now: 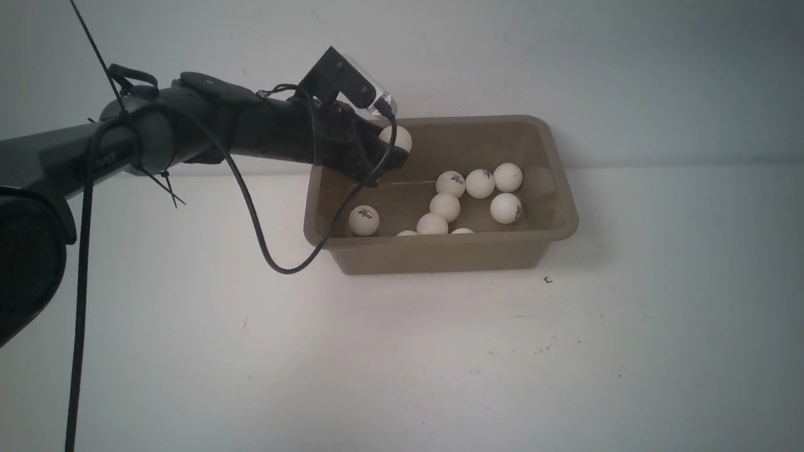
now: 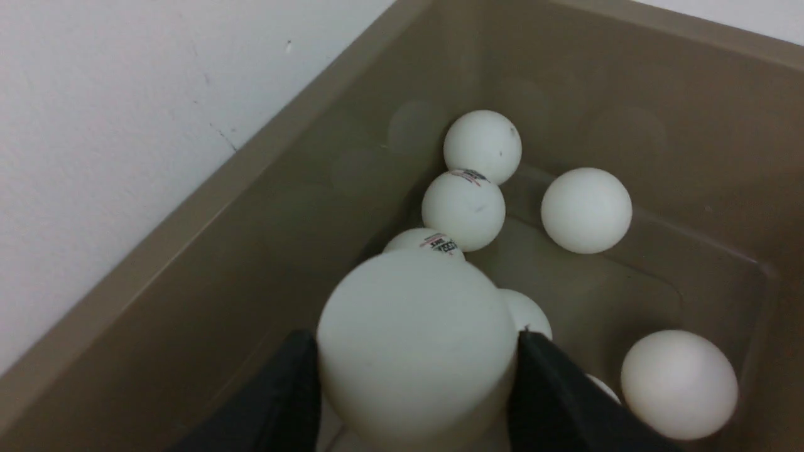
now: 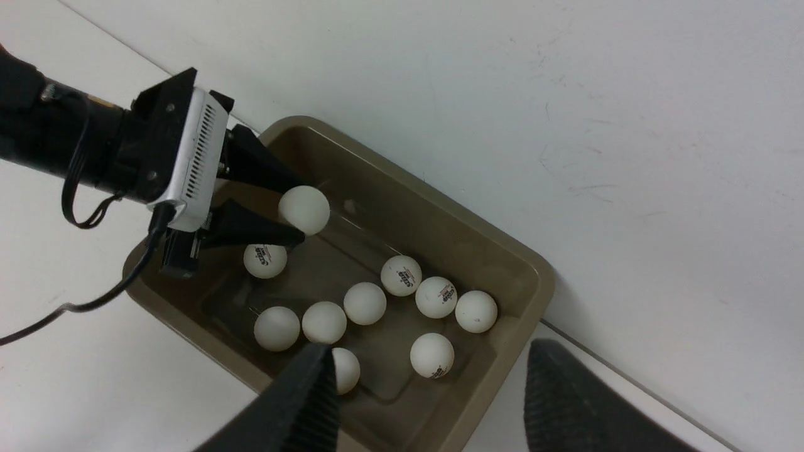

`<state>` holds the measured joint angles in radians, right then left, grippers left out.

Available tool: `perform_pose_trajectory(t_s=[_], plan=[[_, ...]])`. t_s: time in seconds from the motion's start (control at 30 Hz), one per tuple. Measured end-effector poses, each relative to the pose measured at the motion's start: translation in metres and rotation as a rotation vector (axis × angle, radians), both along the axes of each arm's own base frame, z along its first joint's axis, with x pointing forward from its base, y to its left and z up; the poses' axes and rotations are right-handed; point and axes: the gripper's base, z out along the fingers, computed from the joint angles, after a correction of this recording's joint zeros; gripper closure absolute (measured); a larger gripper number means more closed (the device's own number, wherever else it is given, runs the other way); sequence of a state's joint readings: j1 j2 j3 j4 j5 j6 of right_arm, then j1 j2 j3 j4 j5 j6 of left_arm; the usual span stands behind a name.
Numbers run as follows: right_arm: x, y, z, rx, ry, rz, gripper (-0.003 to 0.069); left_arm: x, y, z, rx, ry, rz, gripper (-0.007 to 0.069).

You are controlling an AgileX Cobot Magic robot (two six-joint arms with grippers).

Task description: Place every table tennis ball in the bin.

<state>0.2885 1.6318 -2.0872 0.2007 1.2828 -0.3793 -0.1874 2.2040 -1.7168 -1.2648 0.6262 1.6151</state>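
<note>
Above the bin's left end, the left claw pinches one table tennis ball between its tips.

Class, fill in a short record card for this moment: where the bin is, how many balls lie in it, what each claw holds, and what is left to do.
bin: taupe tub on the white table, by the wall
balls in bin: nine loose on the floor, seen from the right wrist view, e.g. one
held ball: white ball above the bin's left end
left claw: shut on the held ball
right claw: open, empty, away from the bin
balls on table: none in view
left to do: release the held ball
</note>
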Motion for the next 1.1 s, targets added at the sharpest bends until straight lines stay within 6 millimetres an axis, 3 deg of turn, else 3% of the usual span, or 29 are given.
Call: perform_pose_trajectory(t_s=[0.3,0.5,0.57,0.6,0.63,0.7,0.77,0.8,0.83,0.97,1.03,1.07,1.1], plan=[[0.000,0.000,0.000,-0.011,-0.005,0.005,0.0323,-0.001,0.005,-0.007,0.031,0.110,0.072,0.0198],[-0.001,-0.004,0.001,-0.061,-0.029,-0.003,0.0345,-0.010,0.006,0.001,0.098,0.134,0.008,0.0230],[-0.009,-0.011,0.009,-0.092,-0.064,-0.027,0.0393,-0.023,0.007,0.035,0.125,0.078,-0.034,0.0333],[-0.009,-0.011,0.009,-0.092,-0.064,-0.027,0.0393,-0.023,0.007,0.035,0.125,0.078,-0.034,0.0333],[-0.023,-0.019,0.022,-0.106,-0.108,-0.052,0.0443,-0.035,0.009,0.071,0.126,0.011,-0.047,0.0431],[-0.040,-0.031,0.033,-0.111,-0.149,-0.083,0.0508,-0.054,0.015,0.117,0.106,-0.070,-0.050,0.0536],[-0.061,-0.045,0.039,-0.115,-0.169,-0.117,0.0566,-0.077,0.022,0.159,0.075,-0.126,-0.052,0.0599],[-0.072,-0.052,0.043,-0.115,-0.184,-0.136,0.0586,-0.083,0.024,0.167,0.069,-0.132,-0.057,0.0609],[-0.084,-0.060,0.040,-0.122,-0.176,-0.158,0.0626,-0.099,0.031,0.189,0.049,-0.148,-0.060,0.0622],[-0.125,-0.083,0.024,-0.135,-0.188,-0.237,0.0665,-0.127,0.045,0.218,0.051,-0.156,-0.064,0.0629],[-0.157,-0.097,0.000,-0.123,-0.244,-0.310,0.0672,-0.144,0.057,0.230,0.090,-0.135,-0.058,0.0629],[-0.157,-0.097,0.000,-0.123,-0.244,-0.310,0.0672,-0.144,0.057,0.230,0.090,-0.135,-0.058,0.0629],[-0.168,-0.102,-0.014,-0.117,-0.271,-0.338,0.0673,-0.152,0.063,0.233,0.108,-0.126,-0.048,0.0629]])
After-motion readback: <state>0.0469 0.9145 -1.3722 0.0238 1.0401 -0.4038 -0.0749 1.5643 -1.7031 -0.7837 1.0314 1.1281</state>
